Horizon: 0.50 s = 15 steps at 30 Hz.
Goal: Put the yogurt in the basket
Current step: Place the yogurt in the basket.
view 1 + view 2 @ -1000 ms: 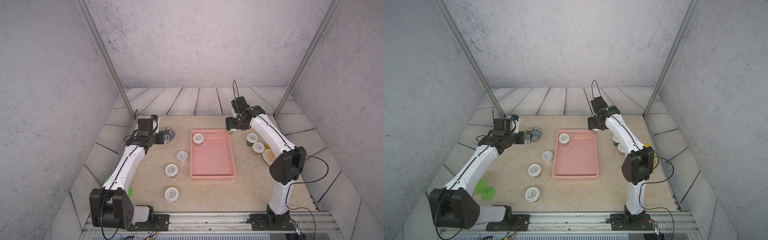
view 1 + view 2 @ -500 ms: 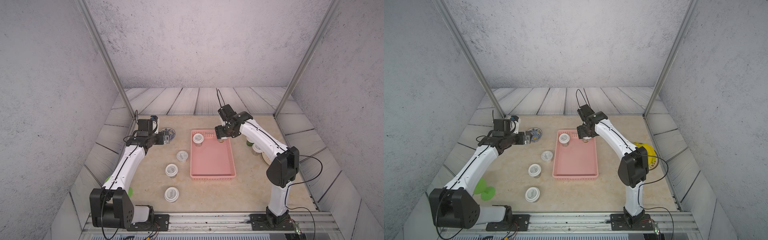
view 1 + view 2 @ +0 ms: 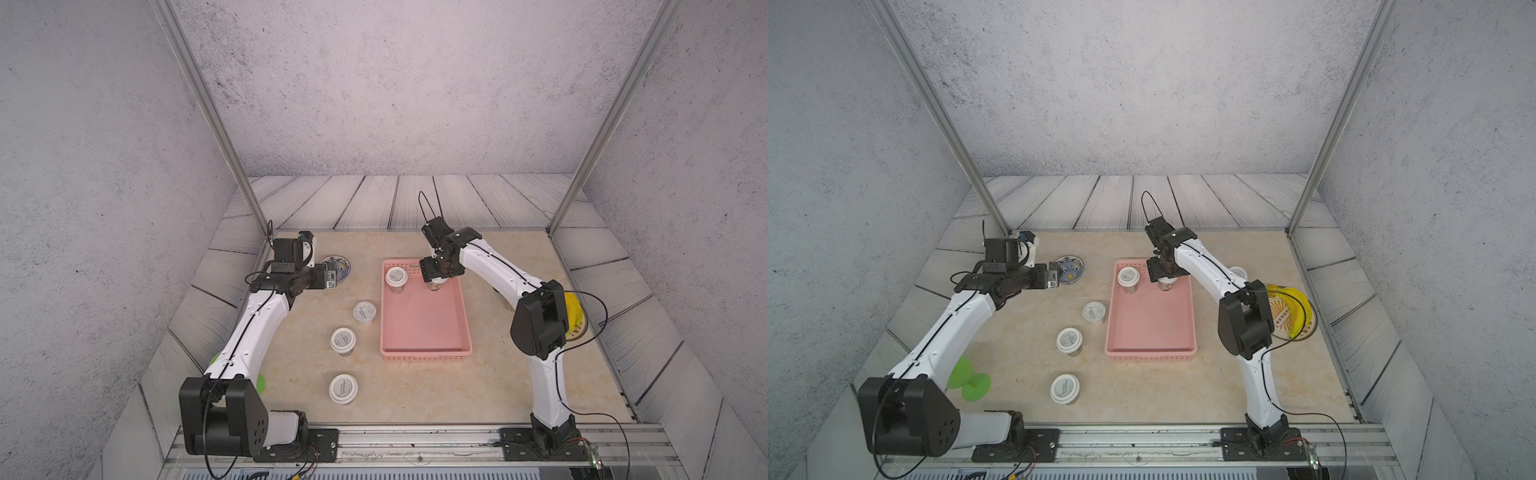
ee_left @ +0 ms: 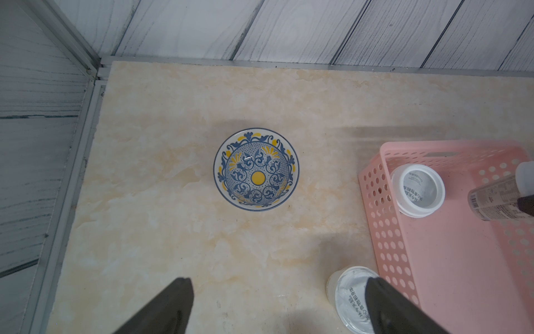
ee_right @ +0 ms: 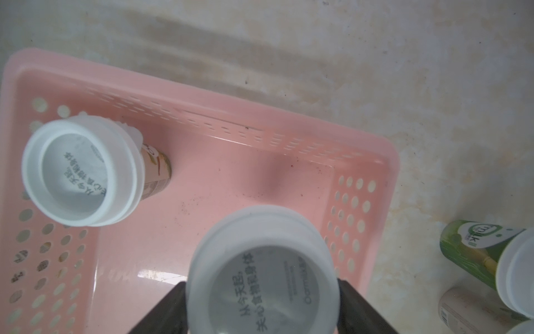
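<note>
- The right gripper [image 5: 261, 292] holds a white-lidded yogurt cup [image 5: 261, 269] inside the pink basket [image 3: 424, 320], near its far end; in the right wrist view the dark fingers [image 5: 161, 306] press the cup's sides at lower centre of the frame.
- In both top views the held cup [image 3: 435, 285] shows just under the gripper at centre frame; whether its base touches the basket floor cannot be told.
- A second cup [image 3: 395, 277] stands upright in the basket's far corner, just beside the held one but apart from it.
- Three more cups wait on the table left of the basket: one [image 3: 364, 312] just beside its long side, one [image 3: 343, 340] lower, one [image 3: 343, 389] nearest the bottom of the frame.
- At the right edge of the right wrist view, a green-sided cup [image 5: 491, 254] and a beige one [image 5: 474, 309] lie outside the basket.
- The left gripper [image 4: 277, 306] hangs wide open and empty, near the blue-patterned bowl [image 4: 256, 169] at upper left of the table.
- The step in hand appears to be the placing of the second cup. Next, the right gripper would need to set it down, spread its fingers and lift clear without knocking the neighbour.
</note>
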Motion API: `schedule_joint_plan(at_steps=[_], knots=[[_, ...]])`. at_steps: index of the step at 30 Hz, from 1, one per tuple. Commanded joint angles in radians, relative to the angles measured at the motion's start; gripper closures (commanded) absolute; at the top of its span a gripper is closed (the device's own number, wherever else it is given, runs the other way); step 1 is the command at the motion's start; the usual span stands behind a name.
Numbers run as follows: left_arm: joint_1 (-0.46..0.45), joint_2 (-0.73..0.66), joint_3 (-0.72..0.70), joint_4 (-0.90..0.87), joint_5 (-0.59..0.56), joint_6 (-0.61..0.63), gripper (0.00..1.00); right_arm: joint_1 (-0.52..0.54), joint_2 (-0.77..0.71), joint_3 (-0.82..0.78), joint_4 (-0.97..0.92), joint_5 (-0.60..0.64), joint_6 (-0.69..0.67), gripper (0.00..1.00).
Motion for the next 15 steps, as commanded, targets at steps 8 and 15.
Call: schedule_joint_plan(at_steps=[8,15], knots=[[0.015,0.006,-0.007,0.016,0.010,-0.002,0.02,0.021,0.114,0.146,-0.029,0.009,-0.013,0.21],[0.015,0.004,-0.009,0.017,0.011,-0.003,0.01,0.025,0.181,0.217,-0.038,0.021,-0.026,0.21]])
